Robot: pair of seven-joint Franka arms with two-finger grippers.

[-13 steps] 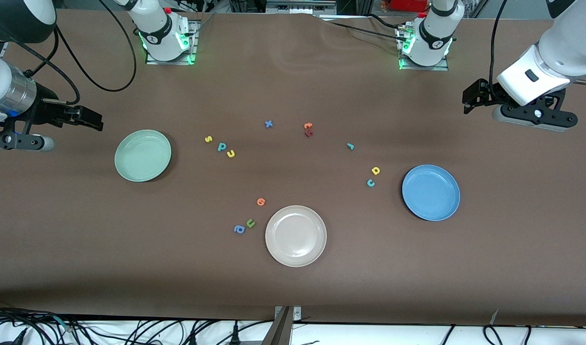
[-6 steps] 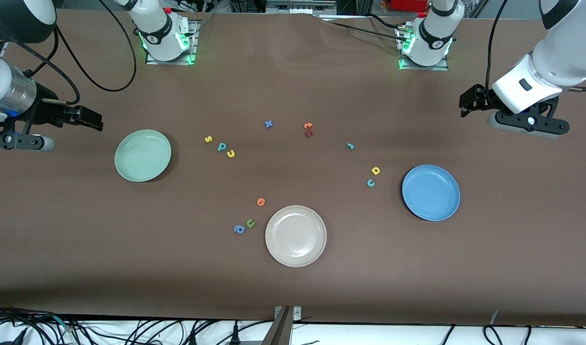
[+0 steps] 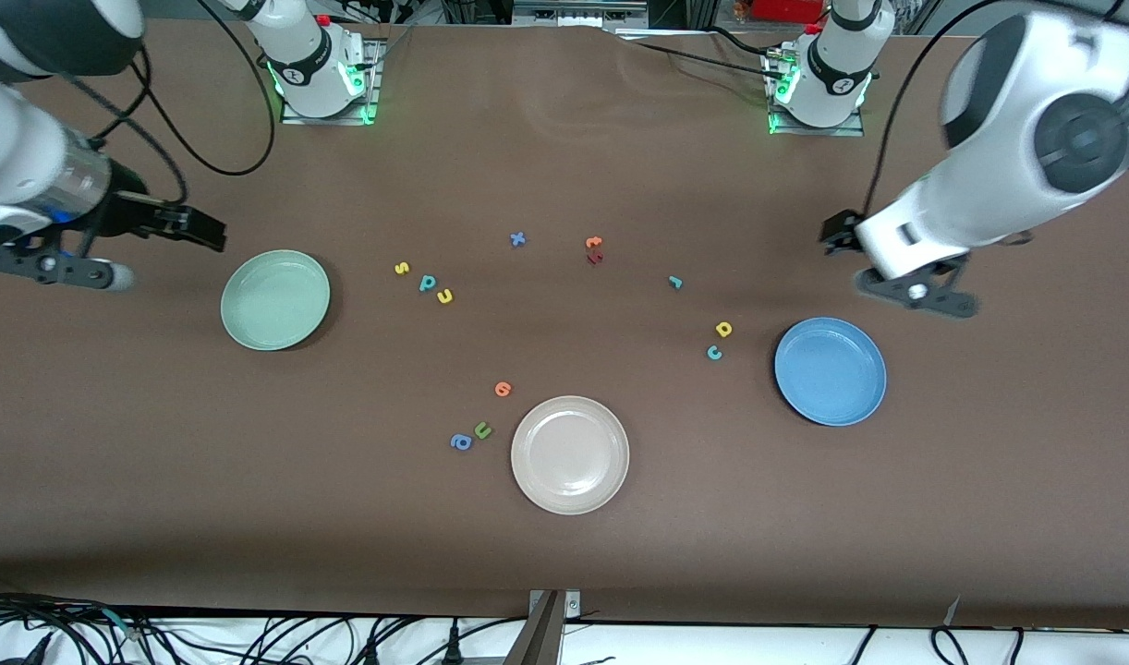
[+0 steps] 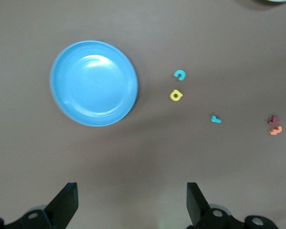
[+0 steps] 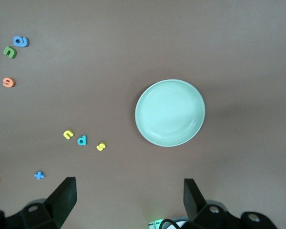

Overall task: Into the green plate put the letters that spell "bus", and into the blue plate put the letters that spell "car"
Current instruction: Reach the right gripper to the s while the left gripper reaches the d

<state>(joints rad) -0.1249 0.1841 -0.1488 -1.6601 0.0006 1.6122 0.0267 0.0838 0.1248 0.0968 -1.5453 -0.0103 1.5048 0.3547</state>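
The right gripper [image 3: 209,233] hangs with its fingers spread wide and holding nothing, over bare table just beside the green plate [image 3: 275,300], toward the right arm's end. That plate holds no letters. Toward the middle of the table lie the yellow s [image 3: 401,269], the teal p [image 3: 427,284] and the yellow u [image 3: 445,296] in a short slanting row, close together but apart. Nearer the front camera sit an orange letter [image 3: 503,389], a green u [image 3: 482,430], a blue a [image 3: 461,442] and the beige-white plate [image 3: 570,454]. Farther from the camera lie a blue x [image 3: 518,239] and an orange and dark red pair [image 3: 594,249]. The small teal r [image 3: 675,282] lies alone; the yellow a [image 3: 724,329] and teal c [image 3: 714,352] lie just beside the blue plate [image 3: 831,370], which is bare. The left gripper [image 3: 837,231] hovers, fingers spread and holding nothing, over the table near that plate.
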